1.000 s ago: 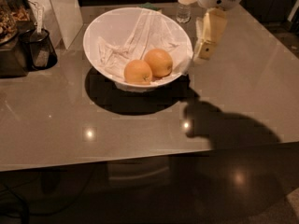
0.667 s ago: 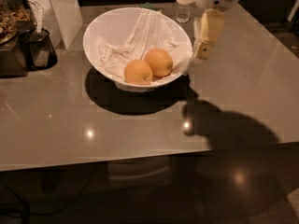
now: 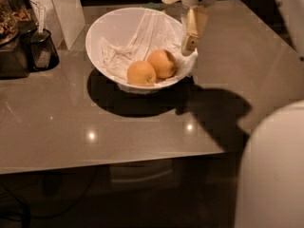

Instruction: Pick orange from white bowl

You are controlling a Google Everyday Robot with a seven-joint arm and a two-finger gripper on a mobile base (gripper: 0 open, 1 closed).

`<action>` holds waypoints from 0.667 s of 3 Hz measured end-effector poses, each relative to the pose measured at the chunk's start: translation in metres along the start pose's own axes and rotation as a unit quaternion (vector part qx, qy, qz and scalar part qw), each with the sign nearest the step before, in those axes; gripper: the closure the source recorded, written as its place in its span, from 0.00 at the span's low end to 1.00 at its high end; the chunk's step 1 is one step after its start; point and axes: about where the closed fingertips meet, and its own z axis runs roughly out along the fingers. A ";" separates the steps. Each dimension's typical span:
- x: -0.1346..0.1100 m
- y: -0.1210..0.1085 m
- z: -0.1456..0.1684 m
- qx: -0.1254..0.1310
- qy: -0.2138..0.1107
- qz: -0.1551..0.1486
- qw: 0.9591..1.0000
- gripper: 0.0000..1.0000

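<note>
The white bowl (image 3: 102, 37) stands on the grey table, lined with crumpled white paper (image 3: 142, 39). Two round fruits lie in its near right part. The orange (image 3: 162, 63), deeper in colour, is on the right. A paler, yellower fruit (image 3: 141, 73) touches it on the left. My gripper (image 3: 190, 44) hangs from above over the bowl's right rim, just right of the orange and a little above it. It holds nothing that I can see.
A black cup (image 3: 43, 51) and a dark appliance (image 3: 10, 37) stand at the far left, with a white panel (image 3: 66, 11) behind them. The table's front edge (image 3: 118, 161) runs across the view. A white robot part (image 3: 273, 175) fills the lower right.
My gripper has moved left, from beside the bowl to over its right rim, closer to the orange. A white robot part has come into view at the lower right.
</note>
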 end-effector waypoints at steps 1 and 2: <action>-0.006 -0.017 -0.002 0.024 -0.008 -0.003 1.000 0.19; -0.006 -0.017 -0.002 0.024 -0.008 -0.003 1.000 0.26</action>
